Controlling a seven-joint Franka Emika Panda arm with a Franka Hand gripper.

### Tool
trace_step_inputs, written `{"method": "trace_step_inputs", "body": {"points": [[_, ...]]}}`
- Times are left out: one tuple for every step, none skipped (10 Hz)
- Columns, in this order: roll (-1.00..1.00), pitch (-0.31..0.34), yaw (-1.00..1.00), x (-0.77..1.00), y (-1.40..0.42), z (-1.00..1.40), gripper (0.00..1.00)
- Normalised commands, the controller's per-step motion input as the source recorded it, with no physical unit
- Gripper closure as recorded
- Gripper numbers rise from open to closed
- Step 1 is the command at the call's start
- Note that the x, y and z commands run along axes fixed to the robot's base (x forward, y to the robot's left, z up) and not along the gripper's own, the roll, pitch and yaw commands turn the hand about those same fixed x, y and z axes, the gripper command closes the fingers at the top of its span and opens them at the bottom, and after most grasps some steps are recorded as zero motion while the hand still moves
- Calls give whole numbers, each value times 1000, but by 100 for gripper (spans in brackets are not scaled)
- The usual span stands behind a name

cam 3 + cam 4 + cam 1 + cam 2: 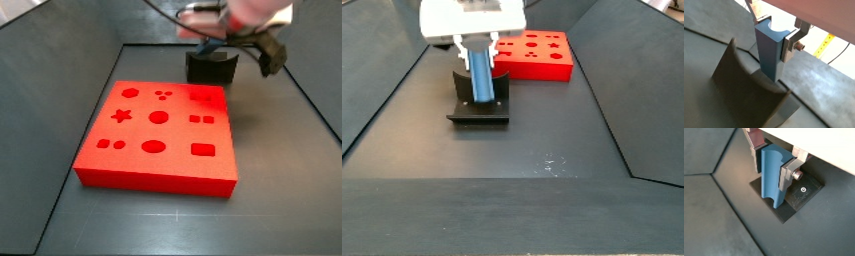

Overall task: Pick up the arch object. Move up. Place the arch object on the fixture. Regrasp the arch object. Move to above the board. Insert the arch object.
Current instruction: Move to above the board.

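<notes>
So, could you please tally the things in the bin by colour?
Red: 1, the board
Blue: 1, the arch, upright between the gripper fingers over the fixture
Black: 1, the fixture
Total: 3

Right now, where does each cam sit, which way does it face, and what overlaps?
Wrist view: behind the gripper, looking down the arch object onto the fixture.
Wrist view: opposite side of the gripper, steeper, over the fixture's base plate.
Side view: high, past the board, facing the fixture.
Side view: high at the opposite end; fixture near, board behind.
All show the gripper holding the arch object.
</notes>
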Motion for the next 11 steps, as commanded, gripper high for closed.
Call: {"method": "trace_step_inputs", "body": {"points": [[-37,-172,115,-28,-9,1000,100],[-32,-177,62,-34,-7,1000,100],[-27,-163,0,-40,-8,1000,100],[-34,-139,-37,-44,-7,1000,100],[-42,-118,-59,-46,-5,1000,100],[-59,-78,-95,-51,-3,1000,100],[-70,-41,-107,-56,0,1000,100],[-77,-12,-104,-63,2,1000,100],[-82,5,-98,-65,3,1000,100],[-83,32,-81,-73,4,1000,100],[-78,52,-58,-81,5,1000,100]]}}
